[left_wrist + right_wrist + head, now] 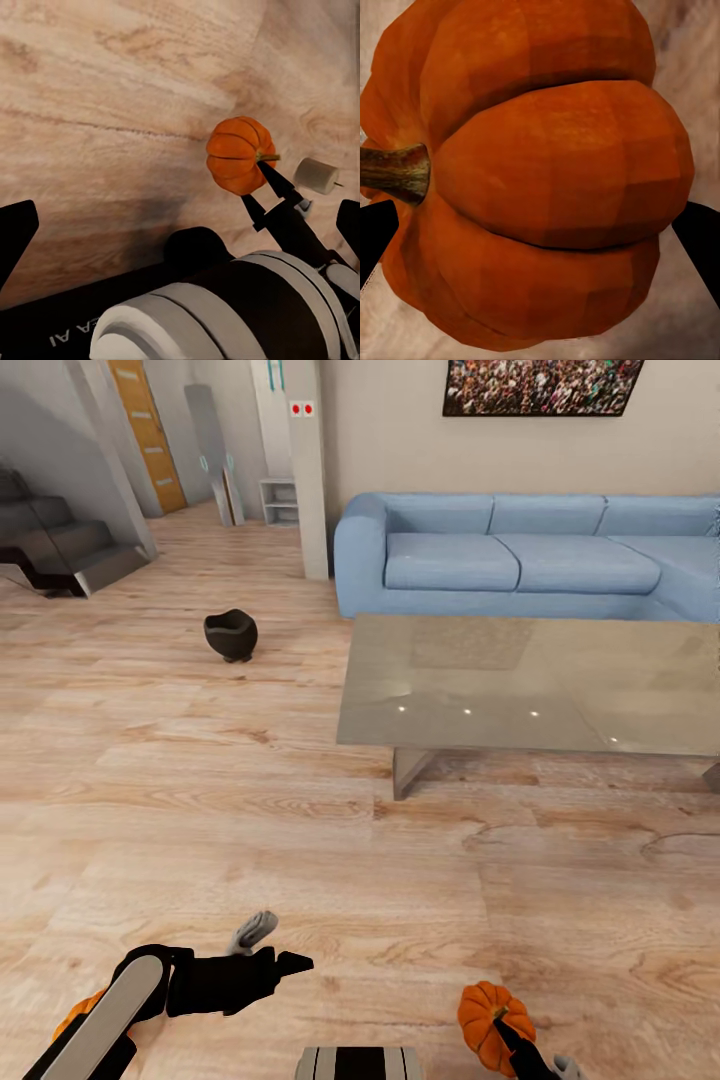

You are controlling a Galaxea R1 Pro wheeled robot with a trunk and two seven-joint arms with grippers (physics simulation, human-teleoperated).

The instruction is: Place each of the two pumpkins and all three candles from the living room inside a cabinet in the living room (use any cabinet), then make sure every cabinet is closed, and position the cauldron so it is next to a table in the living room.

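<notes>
**Q:** Pumpkin: where is it, and what has hold of it?

**A:** Read the head view as a clock face. A bright-orange pumpkin (484,1012) sits at 5 o'clock, low and close to the robot, above the light plank floor (200,810). The right gripper (505,1032) is clamped on it. Through the right wrist camera, its black fingers (375,236) show at either flank of the ribbed body, with the stem (394,171) pointing sideways.

**Q:** And the other hand?

**A:** The left gripper (275,948), at 7 o'clock, has its fingers spread wide and holds nothing. Its wrist camera looks across at the held pumpkin and at a beige candle (316,175) just beside the right gripper. I cannot tell whether that candle lies on the floor.

**Q:** What else is around?

**A:** A black cauldron (231,635) stands on the floor at 10 o'clock, well apart from the grey coffee table (430,690) at 2 o'clock. A blue sofa (450,560) is behind the table.

**Q:** How should the carry go?

**A:** My judgement is that the grip is across the ribs, and a round body could roll out. Hold the clamp firm, turn the base gently toward the cabinet, and carry the pumpkin low. Steer wide of the table corner and the cauldron.
</notes>
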